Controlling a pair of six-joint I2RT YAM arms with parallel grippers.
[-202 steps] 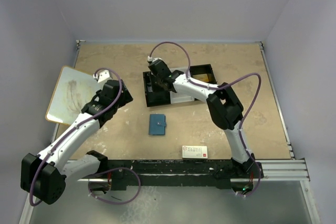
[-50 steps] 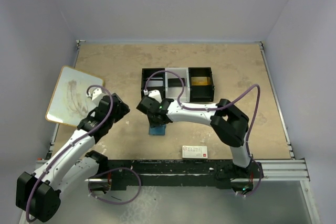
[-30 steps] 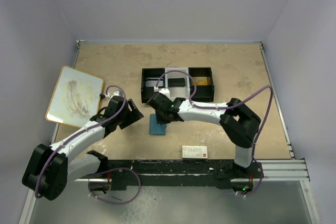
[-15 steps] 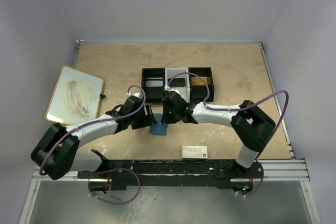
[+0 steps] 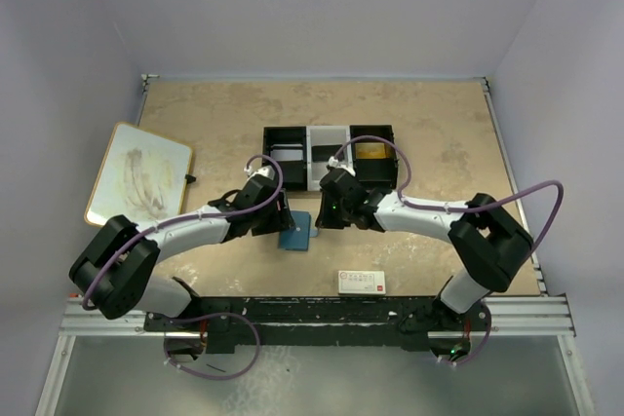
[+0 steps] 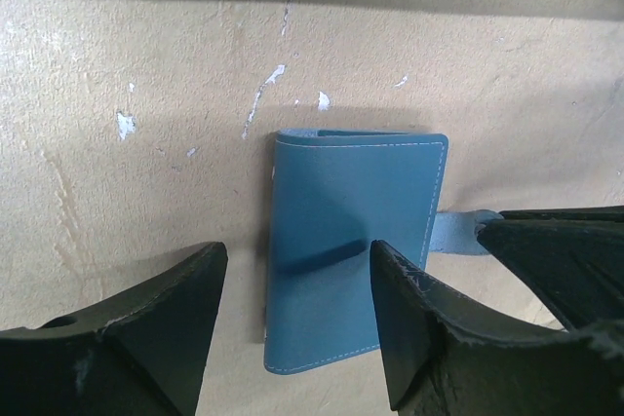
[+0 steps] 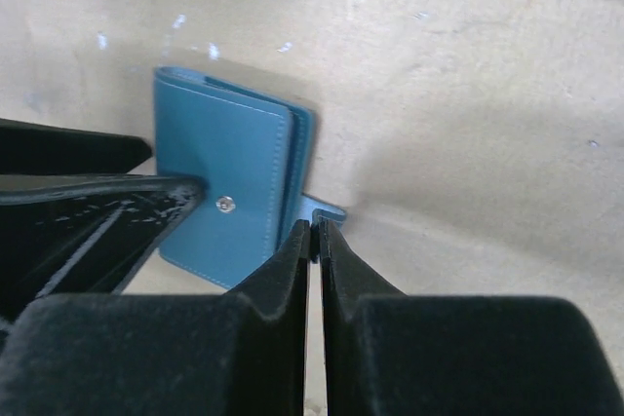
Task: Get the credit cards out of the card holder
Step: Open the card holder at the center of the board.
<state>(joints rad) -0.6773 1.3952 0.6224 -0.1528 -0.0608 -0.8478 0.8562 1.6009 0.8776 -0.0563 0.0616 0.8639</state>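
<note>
The card holder (image 5: 296,233) is a small blue wallet lying folded shut on the table, seen in the left wrist view (image 6: 346,241) and the right wrist view (image 7: 229,187). Its snap tab (image 7: 325,209) sticks out loose on the right side, and the snap stud (image 7: 225,204) is bare. My right gripper (image 7: 314,231) is shut on the tip of this tab, to the right of the wallet (image 5: 325,216). My left gripper (image 6: 297,260) is open and low over the wallet's left part (image 5: 283,217). No credit cards show at the wallet.
A black-and-white compartment tray (image 5: 289,170) stands just behind the wallet, with something gold-yellow (image 5: 373,151) in its right compartment. A white box with red print (image 5: 362,282) lies near the front edge. A pale board (image 5: 136,177) lies at the left.
Both arms have closed in on the wallet. My left gripper swung right to its left edge. My right gripper shifted from over the tray to the wallet's right side, onto the tab.
</note>
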